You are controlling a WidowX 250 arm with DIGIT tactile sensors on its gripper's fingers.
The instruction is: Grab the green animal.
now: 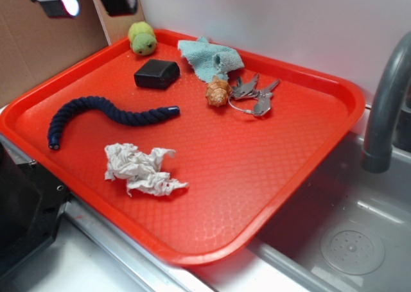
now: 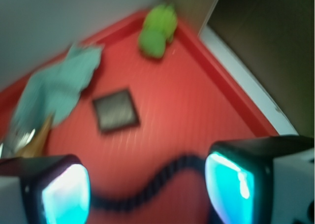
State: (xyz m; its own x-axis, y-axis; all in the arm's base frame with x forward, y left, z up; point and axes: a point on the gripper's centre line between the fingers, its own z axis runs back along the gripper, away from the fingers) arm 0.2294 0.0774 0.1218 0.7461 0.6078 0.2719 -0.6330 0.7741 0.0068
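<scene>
The soft, lumpy green animal (image 1: 142, 38) sits in the far corner of the bumpy red tray (image 1: 270, 196). Near it lie a smooth black box (image 1: 157, 74), a fuzzy teal cloth (image 1: 210, 58) and a twisty dark rope (image 1: 103, 115). The end effector (image 2: 147, 189) hangs high above the rope, its fingers (image 2: 231, 184) spread wide and holding nothing.

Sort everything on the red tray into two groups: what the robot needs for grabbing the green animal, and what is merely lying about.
Belongs to the job:
green animal, in the tray's far corner
gripper, open, high above the tray

Just lying about:
black box
teal cloth
orange-brown shell
keys
dark blue rope
crumpled white tissue
red tray, which holds it all
</scene>
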